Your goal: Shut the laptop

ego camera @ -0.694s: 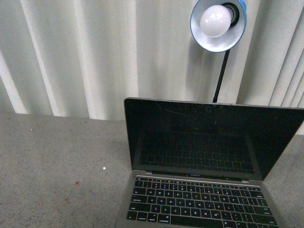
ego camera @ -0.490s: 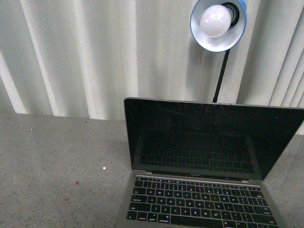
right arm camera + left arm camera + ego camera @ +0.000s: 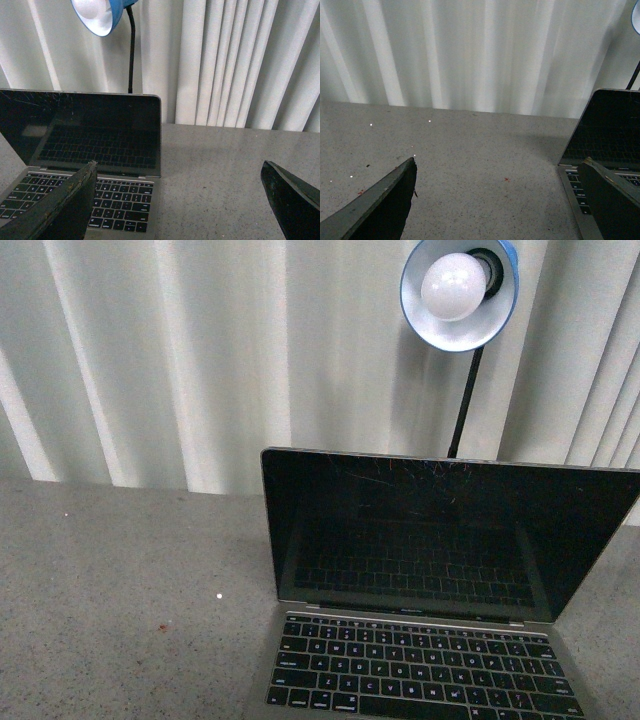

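Note:
The laptop [image 3: 430,580] stands open on the grey table, its scratched black screen upright and its black keys toward me. Neither arm shows in the front view. In the left wrist view my left gripper [image 3: 500,165] is open over bare table, with the laptop [image 3: 607,135] just beyond one finger [image 3: 612,200]. My right gripper [image 3: 177,170] is open too, nothing between its fingers. One of its fingers [image 3: 65,205] hangs over the keyboard's corner, and the laptop [image 3: 85,135] fills that side of the right wrist view.
A blue desk lamp [image 3: 460,290] with a white bulb rises on a black stem behind the laptop's screen. Pale pleated curtains [image 3: 180,360] close off the back. The speckled grey table [image 3: 120,600] spreads to the laptop's left and right [image 3: 225,170].

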You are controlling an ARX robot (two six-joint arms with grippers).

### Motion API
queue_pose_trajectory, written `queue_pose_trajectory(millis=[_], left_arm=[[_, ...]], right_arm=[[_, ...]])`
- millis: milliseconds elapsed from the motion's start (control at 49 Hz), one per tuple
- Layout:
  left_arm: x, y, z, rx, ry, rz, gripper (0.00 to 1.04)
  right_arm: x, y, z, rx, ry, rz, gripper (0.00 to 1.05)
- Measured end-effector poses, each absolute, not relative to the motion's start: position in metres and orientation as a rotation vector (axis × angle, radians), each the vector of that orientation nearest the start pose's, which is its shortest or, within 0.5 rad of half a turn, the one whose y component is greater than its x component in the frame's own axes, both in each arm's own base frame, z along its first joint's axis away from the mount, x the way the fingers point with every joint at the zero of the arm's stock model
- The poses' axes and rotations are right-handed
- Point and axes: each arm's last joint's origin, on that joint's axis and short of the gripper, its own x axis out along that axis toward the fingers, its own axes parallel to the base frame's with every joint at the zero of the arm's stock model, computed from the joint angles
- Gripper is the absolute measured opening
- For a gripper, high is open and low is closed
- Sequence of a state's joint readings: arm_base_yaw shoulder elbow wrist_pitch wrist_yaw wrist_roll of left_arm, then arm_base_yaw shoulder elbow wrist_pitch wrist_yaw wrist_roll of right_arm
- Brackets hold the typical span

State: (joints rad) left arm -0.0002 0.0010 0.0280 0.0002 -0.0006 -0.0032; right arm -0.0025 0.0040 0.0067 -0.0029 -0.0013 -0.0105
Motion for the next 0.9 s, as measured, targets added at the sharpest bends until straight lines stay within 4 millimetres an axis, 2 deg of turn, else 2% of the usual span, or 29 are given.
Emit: queue_pose_trajectory(millis=[816,837,898], left_arm=[[0.0959,0.0,0.173,-0.003,-0.027,0.0,0.98],[0.0961,0.0,0.173,-0.007,-0.02,0.012,0.98],[0.0983,-0.0007,0.1702,-0.07,0.224,0.222,0.98]], right_arm=[[0.0975,-0.0002,0.1652,-0.01,0.0,-0.001,0.97],[0.0975,-0.0002,0.1652,-0.01,0.0,-0.001,0.97],[0.098,0.0,0.1639,-0.021,0.023,-0.027,0.97]])
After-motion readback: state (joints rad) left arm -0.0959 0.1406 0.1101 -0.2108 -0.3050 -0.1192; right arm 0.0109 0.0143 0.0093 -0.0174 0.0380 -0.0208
